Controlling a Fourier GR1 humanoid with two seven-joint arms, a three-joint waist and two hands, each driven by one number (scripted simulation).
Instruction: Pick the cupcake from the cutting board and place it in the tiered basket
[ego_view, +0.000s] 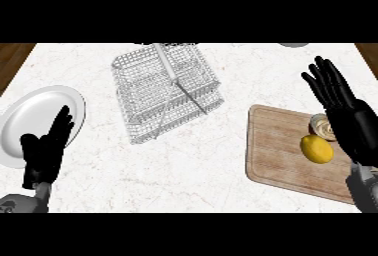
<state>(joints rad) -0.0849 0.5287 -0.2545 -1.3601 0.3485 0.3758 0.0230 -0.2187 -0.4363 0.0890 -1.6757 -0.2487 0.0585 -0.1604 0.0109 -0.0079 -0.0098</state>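
- Right hand (334, 95): fingers straight and spread, holding nothing, at the right of the frame above the cutting board (284, 150).
- Cupcake (322, 127): on the board's right part, just above the lemon (316, 149), partly hidden by the right palm.
- Left hand (46, 150): open, resting lower left, over the plate (29, 120).
- Tiered basket (167, 90): upper centre, with open bench (192, 170) between it and the board.
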